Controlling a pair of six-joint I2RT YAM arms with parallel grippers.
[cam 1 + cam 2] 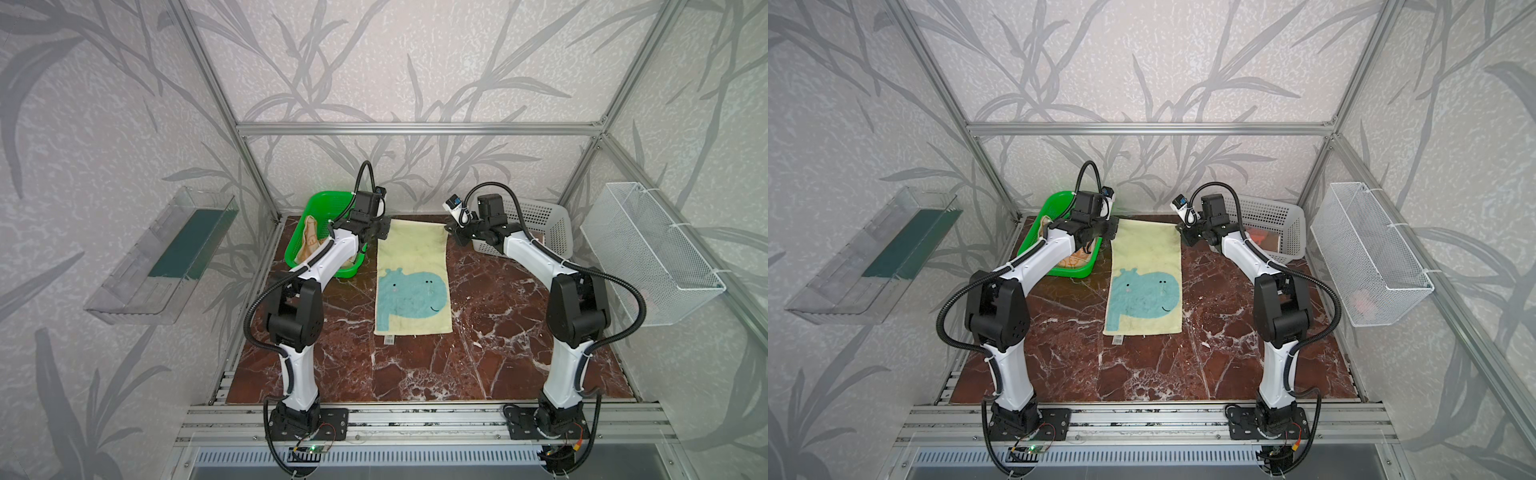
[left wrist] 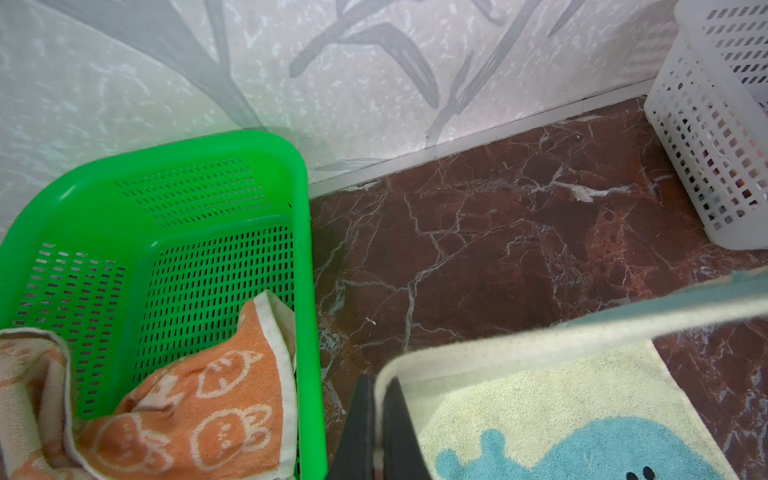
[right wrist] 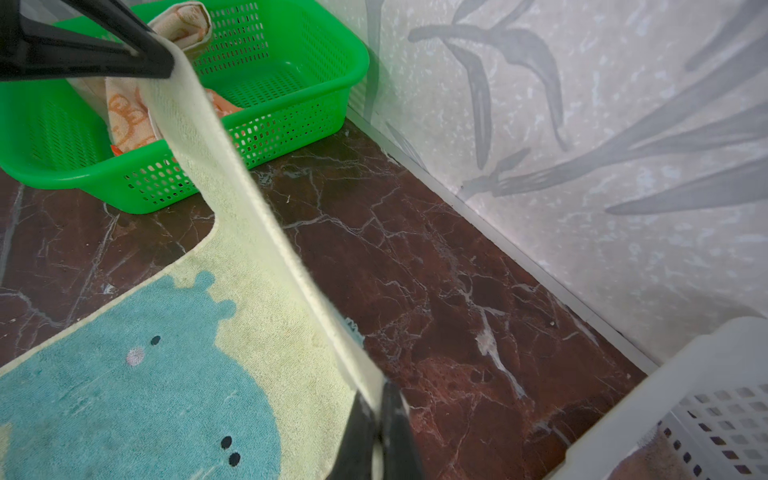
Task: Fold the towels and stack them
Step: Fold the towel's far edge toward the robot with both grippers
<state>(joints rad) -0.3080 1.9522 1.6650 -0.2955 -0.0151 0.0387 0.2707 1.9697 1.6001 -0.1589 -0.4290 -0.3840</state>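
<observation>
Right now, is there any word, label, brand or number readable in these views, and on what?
No text can be read.
The white tag on the pale yellow towel: print too small to read.
The orange towel in the green basket: cartoon faces, no letters.

Nubby terry-cloth yellow towel [image 1: 411, 257], glossy perforated plastic green basket [image 2: 208, 145], polished marble-look tabletop [image 1: 498, 353]

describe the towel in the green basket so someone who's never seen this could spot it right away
On the brown marble table, find the green basket in the far left corner. The crumpled towel inside it is orange with cream-outlined cartoon faces and a cream border, unlike the pale yellow hippo towel spread out mid-table.
</observation>
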